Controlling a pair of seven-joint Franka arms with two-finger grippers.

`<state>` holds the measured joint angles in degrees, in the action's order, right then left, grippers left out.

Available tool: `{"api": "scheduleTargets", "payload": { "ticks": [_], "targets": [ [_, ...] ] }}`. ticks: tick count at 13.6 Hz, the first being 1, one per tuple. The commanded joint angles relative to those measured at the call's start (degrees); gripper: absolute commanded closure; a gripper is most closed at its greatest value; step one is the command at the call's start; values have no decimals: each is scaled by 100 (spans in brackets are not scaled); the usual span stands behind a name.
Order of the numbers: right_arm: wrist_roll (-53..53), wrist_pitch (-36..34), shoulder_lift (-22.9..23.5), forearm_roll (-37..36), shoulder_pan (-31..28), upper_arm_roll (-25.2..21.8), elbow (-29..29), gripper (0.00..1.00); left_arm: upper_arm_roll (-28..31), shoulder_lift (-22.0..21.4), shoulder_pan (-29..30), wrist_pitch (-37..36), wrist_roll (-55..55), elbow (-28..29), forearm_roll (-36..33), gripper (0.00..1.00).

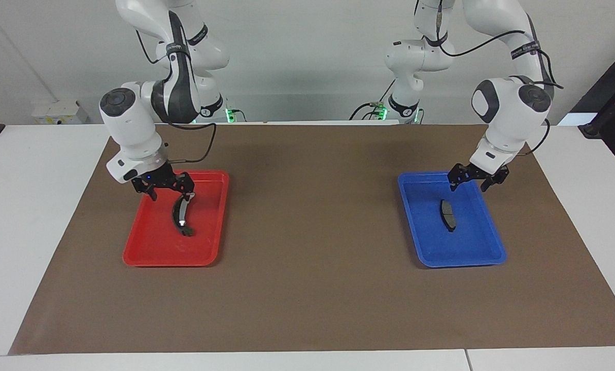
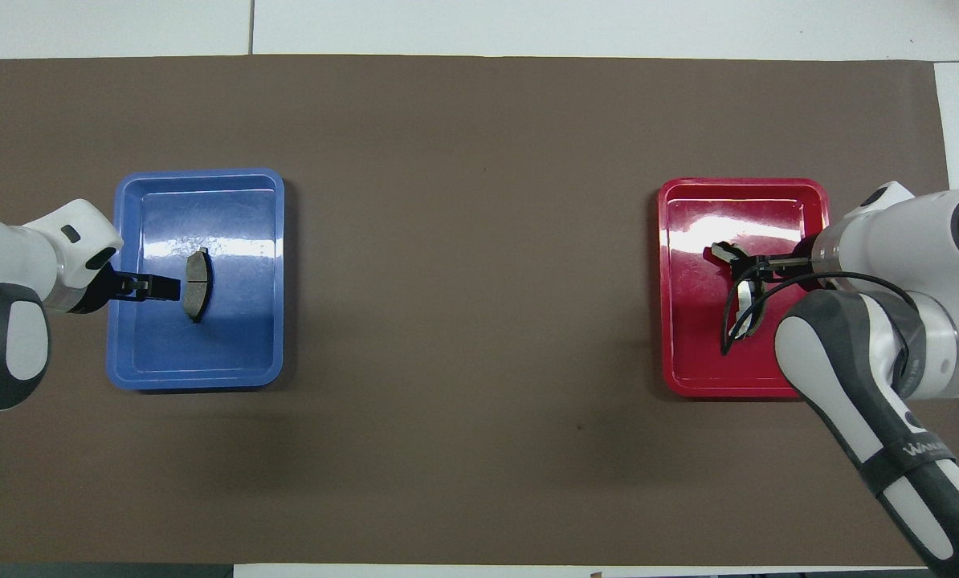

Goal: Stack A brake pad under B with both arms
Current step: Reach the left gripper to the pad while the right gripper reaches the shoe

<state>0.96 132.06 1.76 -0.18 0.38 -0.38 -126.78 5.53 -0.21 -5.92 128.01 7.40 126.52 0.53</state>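
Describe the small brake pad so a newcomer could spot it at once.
Start at the brown mat, then go to the blue tray at the left arm's end. The small pad lies alone in that tray, with the left gripper over the tray's edge nearest the robots. It is short, flat, matte grey, unlike the long silver-banded crescent in the red tray.

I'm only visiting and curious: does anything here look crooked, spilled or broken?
Nothing stands out. The small grey pad lies flat in the blue tray, and the long curved piece lies in the red tray. Nothing is spilled or visibly damaged. A gripper hangs over each tray.
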Motion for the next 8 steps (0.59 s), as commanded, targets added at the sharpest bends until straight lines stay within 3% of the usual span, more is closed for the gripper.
{"api": "scheduleTargets", "payload": {
  "ticks": [1, 5, 8],
  "targets": [
    [-245, 321, 183, 106, -47, 29, -163, 0, 53, 416, -172, 722, -36, 135, -97, 1],
    [-446, 680, 481, 106, -100, 29, -330, 0, 53, 636, -163, 1497, 25, 505, -97, 1],
    [-438, 795, 632, 106, -74, 20, -330, 0, 53, 830, -268, 1648, -19, 496, -97, 1]
  ]
}}
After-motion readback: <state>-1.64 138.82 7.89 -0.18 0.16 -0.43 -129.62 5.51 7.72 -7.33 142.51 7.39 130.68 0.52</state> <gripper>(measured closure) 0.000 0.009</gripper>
